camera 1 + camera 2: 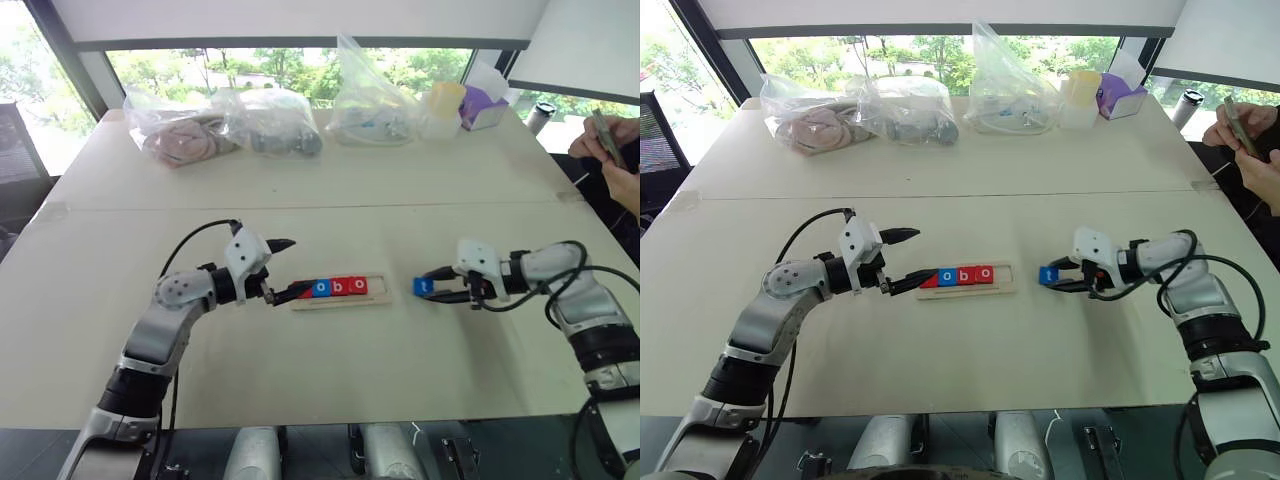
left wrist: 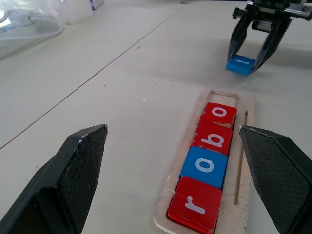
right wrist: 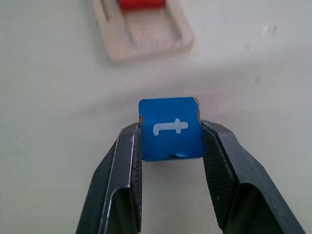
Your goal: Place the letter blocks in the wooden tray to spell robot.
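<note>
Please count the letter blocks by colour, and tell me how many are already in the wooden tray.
Red letter blocks: 3, the r, b and last o, all in the wooden tray.
Blue letter blocks: 2, the first o in the tray, and the t outside it, between the fingers of the right pincer.
Total: 5 blocks, 4 in the tray.
</note>
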{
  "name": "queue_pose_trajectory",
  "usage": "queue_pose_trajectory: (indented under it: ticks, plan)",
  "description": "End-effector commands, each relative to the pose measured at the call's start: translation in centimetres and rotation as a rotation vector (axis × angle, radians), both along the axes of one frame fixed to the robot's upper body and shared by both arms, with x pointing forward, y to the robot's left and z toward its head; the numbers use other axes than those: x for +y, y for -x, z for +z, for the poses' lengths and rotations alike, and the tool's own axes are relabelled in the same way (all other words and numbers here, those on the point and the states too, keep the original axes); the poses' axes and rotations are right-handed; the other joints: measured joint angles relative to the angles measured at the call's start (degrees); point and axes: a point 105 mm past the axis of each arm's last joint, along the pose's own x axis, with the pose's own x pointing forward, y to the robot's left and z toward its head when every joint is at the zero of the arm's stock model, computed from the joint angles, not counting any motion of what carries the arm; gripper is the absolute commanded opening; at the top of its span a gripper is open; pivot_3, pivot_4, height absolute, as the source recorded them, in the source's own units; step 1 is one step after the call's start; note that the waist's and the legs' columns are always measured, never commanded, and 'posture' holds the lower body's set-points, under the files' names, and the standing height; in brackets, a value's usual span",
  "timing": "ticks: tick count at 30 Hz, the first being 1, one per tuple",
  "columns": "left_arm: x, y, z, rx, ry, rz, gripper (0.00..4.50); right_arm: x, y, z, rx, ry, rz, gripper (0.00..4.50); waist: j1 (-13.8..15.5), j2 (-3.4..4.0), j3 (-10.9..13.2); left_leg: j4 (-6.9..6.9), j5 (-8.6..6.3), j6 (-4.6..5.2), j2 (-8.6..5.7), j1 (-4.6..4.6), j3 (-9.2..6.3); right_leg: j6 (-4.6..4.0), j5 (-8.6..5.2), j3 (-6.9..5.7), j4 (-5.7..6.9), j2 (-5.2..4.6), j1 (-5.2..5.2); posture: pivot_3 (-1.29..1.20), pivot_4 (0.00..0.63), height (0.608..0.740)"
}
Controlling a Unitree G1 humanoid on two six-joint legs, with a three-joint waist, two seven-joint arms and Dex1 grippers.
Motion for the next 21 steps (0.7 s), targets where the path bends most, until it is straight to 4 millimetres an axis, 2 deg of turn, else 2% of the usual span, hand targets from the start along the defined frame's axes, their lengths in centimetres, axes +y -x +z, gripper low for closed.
queue_pose_trajectory:
  ticks: [1, 8, 21]
  plan:
    - [-0.2, 0.0, 1.1, -0.048, 0.009, -0.015, 4.50, 2.0, -0.1, 1.2, -0.027, -0.006, 0.070, 1.14, 0.08, 0.00, 0.00, 0.00, 0.00, 0.00, 0.00, 0.00, -0.01, 0.00, 0.00, -0.01, 0.00, 0.01, 0.00, 0.00, 0.150, 0.740]
    - [0.1, 0.2, 1.2, -0.052, 0.009, 0.003, 4.50, 3.8, -0.7, 0.4, -0.009, 0.017, 0.127, 1.14, 0.13, 0.00, 0.00, 0.03, 0.00, 0.00, -0.03, -0.07, 0.06, 0.03, -0.02, 0.01, -0.05, -0.06, 0.00, 0.00, 0.150, 0.740]
    - [0.3, 0.5, 1.1, -0.045, 0.015, 0.025, 4.50, 4.7, -1.1, 0.0, -0.003, 0.025, 0.164, 1.14, 0.12, 0.00, 0.00, 0.02, 0.00, 0.00, -0.01, -0.05, 0.03, 0.03, -0.02, 0.00, -0.01, -0.02, 0.00, 0.00, 0.150, 0.740]
